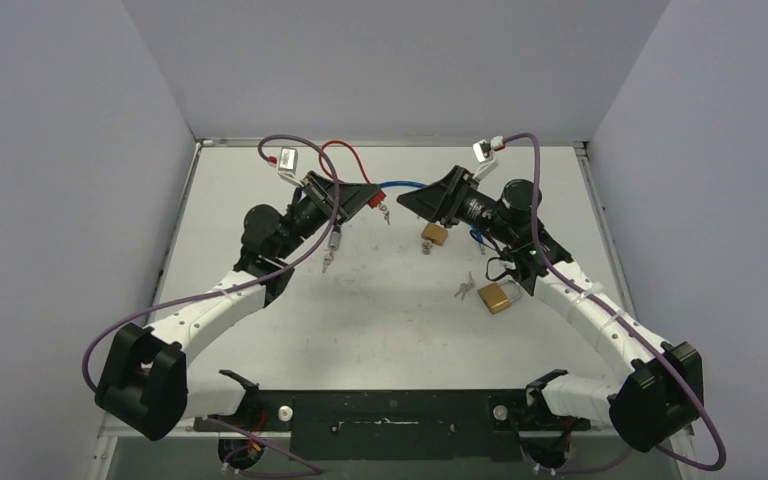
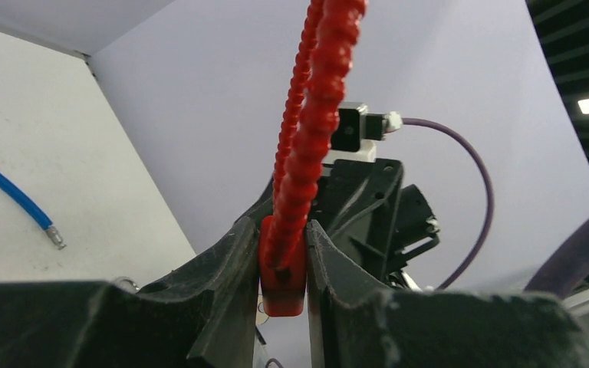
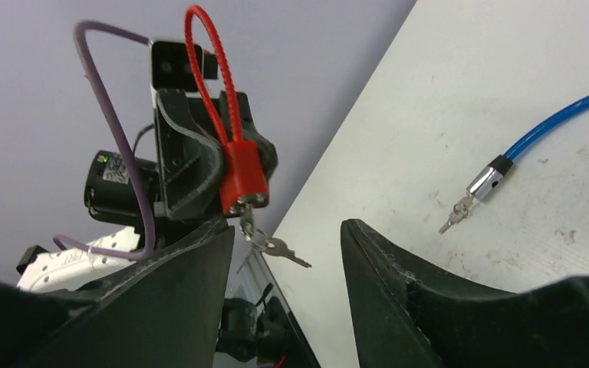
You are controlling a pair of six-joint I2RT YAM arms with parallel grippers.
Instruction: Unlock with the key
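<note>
The red cable lock (image 3: pixel 243 176) is held up off the desk (image 1: pixel 360 320), its body pinched between the fingers of the left claw (image 2: pixel 282 268), which is closed tight on it with the ribbed red loop standing above. A key (image 3: pixel 248 222) appears to sit in the keyhole at the bottom of the body, and a spare key (image 3: pixel 282 250) dangles from its ring. Facing it, the right claw (image 3: pixel 287 226) stands wide apart and holds nothing, the keys just off its left finger. The risk is a poor pinch: the key head is small and the spare swings free, so the fingers could close on the ring or the spare and turn nothing, or drag the key out. A hard twist might also rotate the lock in the left claw's grip. A blue cable (image 3: pixel 552 123) and two brass padlocks (image 1: pixel 434 234) lie on the desk below.
</note>
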